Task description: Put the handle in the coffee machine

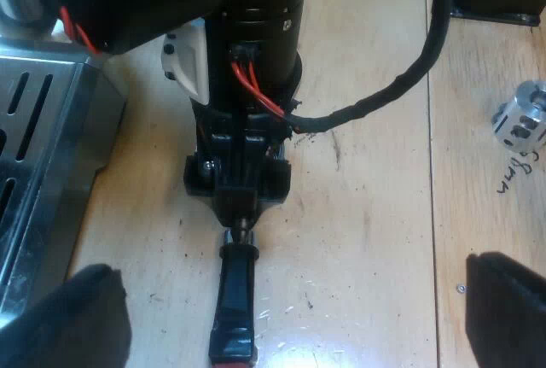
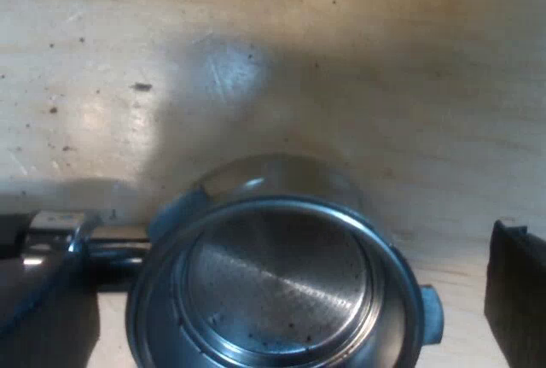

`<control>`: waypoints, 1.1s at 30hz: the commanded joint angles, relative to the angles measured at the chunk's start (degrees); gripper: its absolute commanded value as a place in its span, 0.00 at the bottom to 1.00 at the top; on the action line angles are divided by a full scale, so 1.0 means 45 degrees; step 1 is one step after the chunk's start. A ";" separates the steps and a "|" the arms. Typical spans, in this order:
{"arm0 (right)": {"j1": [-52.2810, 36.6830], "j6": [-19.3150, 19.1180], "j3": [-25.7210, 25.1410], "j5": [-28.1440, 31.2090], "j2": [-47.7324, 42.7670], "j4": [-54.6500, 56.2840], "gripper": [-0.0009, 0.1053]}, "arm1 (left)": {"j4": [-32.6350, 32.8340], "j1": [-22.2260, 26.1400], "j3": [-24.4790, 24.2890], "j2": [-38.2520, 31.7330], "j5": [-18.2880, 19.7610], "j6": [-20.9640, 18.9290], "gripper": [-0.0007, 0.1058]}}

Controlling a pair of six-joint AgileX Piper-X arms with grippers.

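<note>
The holder (image 2: 273,287) lies on the table (image 2: 256,43) near the machine (image 1: 43,154), not yet locked in. My right gripper (image 2: 281,300) straddles it, fingers spread, poised to grasp. My left gripper (image 1: 294,312) hangs open beyond its handle (image 1: 235,300), leaving room.

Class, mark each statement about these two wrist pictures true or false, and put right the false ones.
1. The holder is locked into the machine. False: it is loose, down at the wooden table.
2. The holder's cup is full of coffee grounds. False: bare metal shows inside it.
3. The left gripper is open. True.
4. The handle has a red end. True.
5. The right gripper is at the metal end of the handle. True.
</note>
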 commanded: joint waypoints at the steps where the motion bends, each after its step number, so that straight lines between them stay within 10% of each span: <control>1: -0.0012 -0.0093 -0.0044 -0.0118 0.0008 0.0174 0.68 | 0.0048 -0.0044 -0.0022 0.0016 0.0012 -0.0062 0.77; 10: -0.0012 -0.0086 -0.0044 -0.0441 0.0008 0.0174 0.01 | 0.0048 -0.0044 -0.0022 0.0016 0.0012 -0.0062 0.77; 33: -0.0040 -0.1532 -0.3405 -0.1266 -0.0864 0.4078 0.01 | 0.0592 -0.1467 0.0178 0.0016 -0.1719 0.0808 0.77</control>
